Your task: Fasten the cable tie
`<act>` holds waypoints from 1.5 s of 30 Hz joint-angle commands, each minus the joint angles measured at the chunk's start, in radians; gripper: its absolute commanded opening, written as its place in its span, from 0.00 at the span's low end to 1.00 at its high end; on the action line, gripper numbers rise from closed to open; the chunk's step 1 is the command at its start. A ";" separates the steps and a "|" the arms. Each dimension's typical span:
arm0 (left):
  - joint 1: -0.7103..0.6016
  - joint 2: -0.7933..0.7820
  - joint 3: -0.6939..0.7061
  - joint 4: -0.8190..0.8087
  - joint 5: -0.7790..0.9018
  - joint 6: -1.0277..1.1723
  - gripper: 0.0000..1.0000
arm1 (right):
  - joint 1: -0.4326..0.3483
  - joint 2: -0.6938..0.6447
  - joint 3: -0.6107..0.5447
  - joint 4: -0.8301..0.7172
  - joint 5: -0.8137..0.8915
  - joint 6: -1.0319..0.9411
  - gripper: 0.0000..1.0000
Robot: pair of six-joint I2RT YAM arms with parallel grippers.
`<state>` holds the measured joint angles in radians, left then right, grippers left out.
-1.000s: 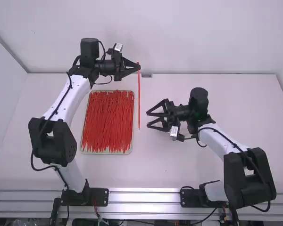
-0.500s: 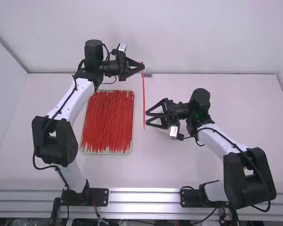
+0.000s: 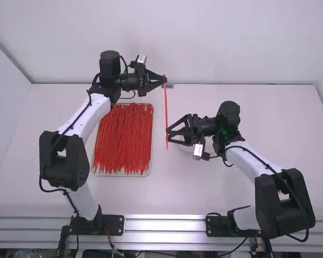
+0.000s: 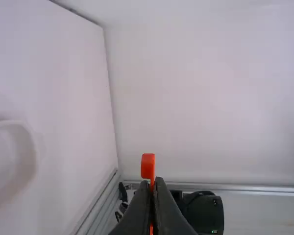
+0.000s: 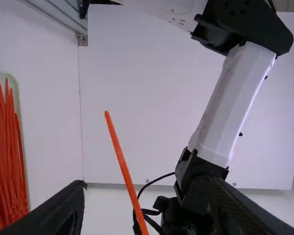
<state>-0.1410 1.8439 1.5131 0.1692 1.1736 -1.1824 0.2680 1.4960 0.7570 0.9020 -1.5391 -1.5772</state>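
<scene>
High view: the left claw [image 3: 162, 81] is clenched on the upper end of a thin red plastic cable tie [image 3: 166, 115], which hangs upright above the white worktop [image 3: 269, 118], beside a flat tray of loose red ties [image 3: 124, 138]. The right claw [image 3: 169, 137] stands released at the tie's lower end.

Left wrist view: the fingers pinch just below the tie's head.

Right wrist view: the strap slants between the spread fingers; contact cannot be determined.

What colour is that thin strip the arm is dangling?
The cable tie is orange-red, like the pile of ties beside it; the high view shows it best.
</scene>
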 commanded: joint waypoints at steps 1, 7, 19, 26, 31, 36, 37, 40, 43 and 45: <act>-0.013 0.008 -0.027 0.008 0.010 -0.008 0.02 | -0.002 0.002 -0.005 0.005 -0.005 0.009 0.66; -0.029 0.008 -0.039 0.006 -0.010 0.000 0.02 | -0.001 0.002 -0.005 0.011 -0.005 0.010 0.61; -0.029 0.008 -0.047 0.031 -0.016 0.003 0.02 | -0.018 0.002 -0.005 0.010 -0.009 0.010 0.17; -0.029 0.008 -0.048 0.024 -0.039 0.003 0.02 | -0.019 0.002 -0.005 0.011 -0.008 0.051 0.00; -0.029 0.008 -0.048 0.023 -0.042 0.004 0.02 | -0.019 0.002 -0.006 0.010 -0.008 0.055 0.00; -0.029 0.008 -0.048 0.027 -0.042 0.004 0.02 | -0.021 0.002 -0.006 0.011 -0.009 0.055 0.00; -0.029 0.008 -0.048 0.026 -0.042 0.004 0.02 | -0.021 0.002 -0.006 0.011 -0.009 0.055 0.00; -0.029 0.008 -0.048 0.025 -0.042 0.005 0.02 | -0.027 0.002 -0.006 0.010 -0.008 0.056 0.00; -0.029 0.008 -0.048 0.023 -0.042 0.012 0.02 | -0.025 0.002 -0.006 0.011 -0.008 0.055 0.00; -0.029 0.008 -0.048 0.023 -0.042 0.011 0.02 | -0.028 0.002 -0.006 0.011 -0.008 0.055 0.00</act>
<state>-0.1642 1.8439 1.4780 0.1917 1.1286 -1.1854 0.2440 1.4960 0.7570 0.9100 -1.5372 -1.5330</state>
